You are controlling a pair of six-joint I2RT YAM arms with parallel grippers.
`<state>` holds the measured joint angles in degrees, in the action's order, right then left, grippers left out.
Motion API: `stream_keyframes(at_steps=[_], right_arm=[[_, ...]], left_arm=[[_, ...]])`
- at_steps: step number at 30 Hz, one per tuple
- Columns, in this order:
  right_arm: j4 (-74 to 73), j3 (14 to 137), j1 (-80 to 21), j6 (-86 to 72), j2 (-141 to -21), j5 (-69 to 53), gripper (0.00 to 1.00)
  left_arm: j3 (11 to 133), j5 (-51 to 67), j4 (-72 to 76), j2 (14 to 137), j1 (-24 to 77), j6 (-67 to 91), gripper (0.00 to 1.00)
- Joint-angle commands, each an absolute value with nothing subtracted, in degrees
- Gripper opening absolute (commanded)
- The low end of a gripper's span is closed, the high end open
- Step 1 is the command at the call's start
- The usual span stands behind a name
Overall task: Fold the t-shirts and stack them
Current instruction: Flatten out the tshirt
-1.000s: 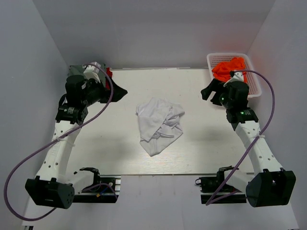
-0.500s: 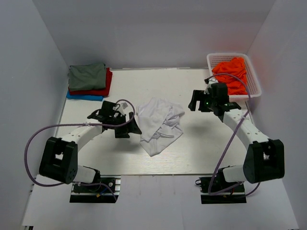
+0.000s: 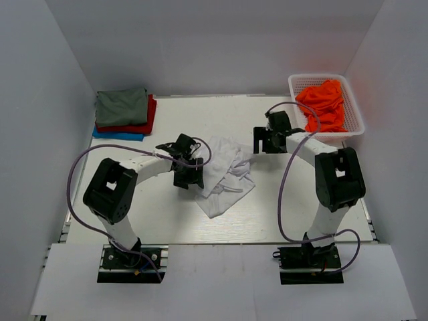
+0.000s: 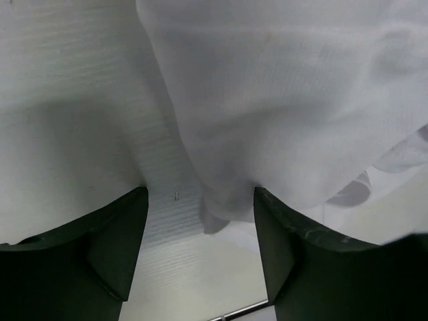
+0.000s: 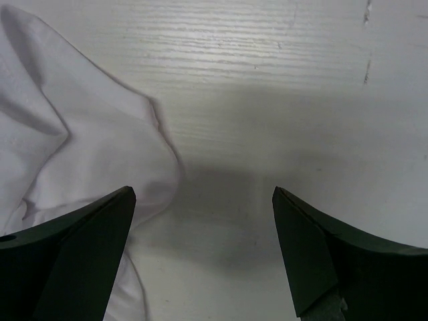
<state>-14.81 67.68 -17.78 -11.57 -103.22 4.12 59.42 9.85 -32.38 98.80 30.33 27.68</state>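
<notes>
The left hand, half open around the white t-shirt edge, should pinch one layer only (the right hand hangs wide beside it).

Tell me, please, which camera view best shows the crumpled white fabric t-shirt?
The top external view: the crumpled white fabric t-shirt shows almost whole, with outline and folds. The left wrist view gives only a close-up of one edge; the right wrist view, only a corner at its left.
</notes>
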Motion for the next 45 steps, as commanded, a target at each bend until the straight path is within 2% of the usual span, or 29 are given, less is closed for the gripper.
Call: stream_keyframes(at_steps=[1, 5, 7, 8, 9, 10, 11, 12, 13, 14, 18, 24, 29, 32, 34, 40, 45], right_arm=[[-12.2, 71.6, -18.4, -11.7, -106.0, 1.7, 0.89], [-10.9, 71.2, -19.0, -12.5, -109.6, -1.5, 0.86], [-9.0, 70.3, -19.6, -12.5, -110.7, -4.5, 0.79], [-7.5, 70.1, -19.7, -12.7, -111.0, -5.5, 0.77], [-7.4, 69.6, -19.8, -13.4, -111.4, -7.5, 0.72], [-7.0, 69.0, -20.0, -13.7, -111.9, -7.5, 0.62], [-6.3, 68.8, -20.1, -14.8, -112.2, -8.3, 0.34], [-6.2, 68.8, -20.1, -15.3, -112.2, -9.3, 0.17], [-6.1, 68.8, -20.2, -15.6, -112.3, -10.5, 0.05], [-5.5, 68.6, -20.2, -15.8, -112.2, -11.3, 0.0], [-2.9, 67.4, -20.9, -17.5, -107.1, -11.3, 0.0], [-1.1, 67.8, -21.3, -18.1, -87.7, 2.0, 0.0], [-0.6, 67.4, -21.2, -15.6, -74.8, 2.7, 0.0], [1.0, 67.6, -21.2, -14.0, -67.4, 0.8, 0.0], [0.8, 68.3, -21.2, -14.0, -60.4, 0.6, 0.0], [0.3, 71.5, -21.2, -13.9, -51.1, -1.9, 0.0], [-1.7, 72.4, -21.1, -14.5, -44.0, -2.5, 0.0]], left_arm=[[59.9, 3.2, -35.0, 101.1, 31.8, 27.1, 0.73], [59.9, 4.0, -33.1, 102.5, 33.7, 27.8, 0.61], [59.9, 6.6, -31.8, 103.1, 34.4, 27.8, 0.52], [59.9, 7.6, -30.3, 103.6, 34.9, 28.7, 0.37], [59.9, 9.1, -29.5, 103.6, 34.9, 28.7, 0.3], [60.5, 9.1, -28.7, 103.6, 34.9, 29.4, 0.23], [60.5, 9.7, -27.9, 102.9, 34.9, 29.4, 0.15], [61.0, 9.7, -27.9, 102.9, 34.9, 30.1, 0.01], [62.0, 8.7, -27.9, 101.5, 34.9, 30.1, 0.0], [62.7, 7.8, -28.4, 101.0, 34.9, 30.1, 0.0], [68.8, 1.2, -32.4, 98.3, 34.9, 29.6, 0.0], [79.6, -11.5, -37.9, 89.6, 34.9, 29.0, 0.0], [84.3, -17.2, -37.9, 81.5, 34.9, 25.9, 0.0], [87.1, -17.2, -38.4, 77.4, 34.9, 23.1, 0.0], [85.5, -13.9, -32.6, 67.8, 34.9, 20.5, 0.0], [84.6, -10.3, -29.9, 54.8, 34.9, 17.4, 0.0], [85.8, -10.3, -32.7, 51.0, 34.4, 17.9, 0.0]])
